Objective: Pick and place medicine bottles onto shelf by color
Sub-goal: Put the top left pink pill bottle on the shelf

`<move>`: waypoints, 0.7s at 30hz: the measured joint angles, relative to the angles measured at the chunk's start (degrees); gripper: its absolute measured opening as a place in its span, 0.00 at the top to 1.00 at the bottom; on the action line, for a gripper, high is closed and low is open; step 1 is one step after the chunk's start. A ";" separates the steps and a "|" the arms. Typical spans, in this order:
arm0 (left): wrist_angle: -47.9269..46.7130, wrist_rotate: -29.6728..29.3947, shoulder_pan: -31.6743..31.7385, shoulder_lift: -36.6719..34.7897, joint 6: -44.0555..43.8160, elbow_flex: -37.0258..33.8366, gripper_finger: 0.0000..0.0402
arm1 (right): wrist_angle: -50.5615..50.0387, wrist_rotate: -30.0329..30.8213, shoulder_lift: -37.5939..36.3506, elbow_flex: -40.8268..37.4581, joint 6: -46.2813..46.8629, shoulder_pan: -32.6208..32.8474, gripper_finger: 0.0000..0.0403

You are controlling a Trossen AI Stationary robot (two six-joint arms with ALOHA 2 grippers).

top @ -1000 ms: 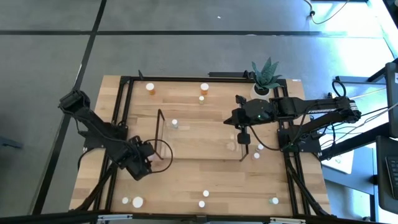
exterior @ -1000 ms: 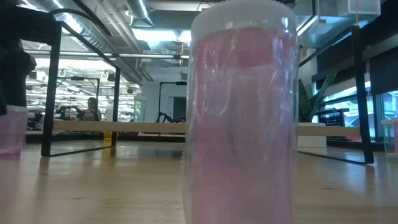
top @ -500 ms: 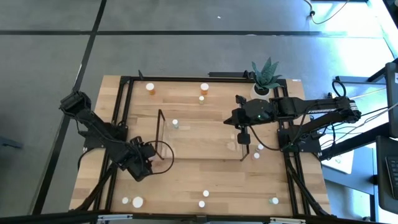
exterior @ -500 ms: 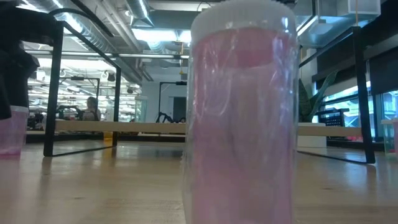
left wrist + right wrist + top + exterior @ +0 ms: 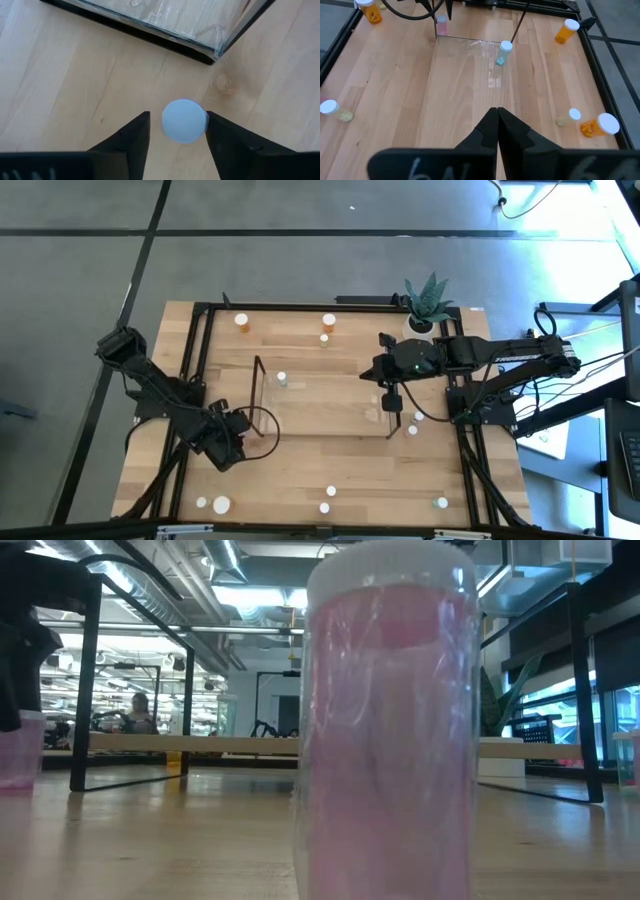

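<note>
Left end effector (image 5: 175,131) pointing down, fingers straddling white-capped small bottle (image 5: 184,121), part open, grip unclear. Right end effector (image 5: 497,120) shut, empty. No legible text.

**Workshop hall around a pale wood table**

The table (image 5: 300,450) is light wooden planking edged by black rails (image 5: 200,370). All around the table lies grey floor (image 5: 300,260) crossed by dark seams. Beyond the table's far edge, the low view shows an open hall with ceiling pipes (image 5: 180,590) and bright strip lights (image 5: 245,595). A person (image 5: 135,712) sits far behind the table, at its left.
</note>
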 joint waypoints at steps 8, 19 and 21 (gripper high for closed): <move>-0.02 1.02 0.00 -0.03 -0.12 0.07 0.68 | 0.00 0.00 0.00 0.00 -0.01 0.00 0.98; 0.24 2.23 -0.02 -0.31 -1.64 0.11 0.73 | 0.00 0.00 0.00 0.00 0.00 0.00 0.98; 0.48 3.53 -0.02 -0.76 -1.83 0.13 0.74 | 0.00 0.00 0.00 0.00 0.00 0.00 0.98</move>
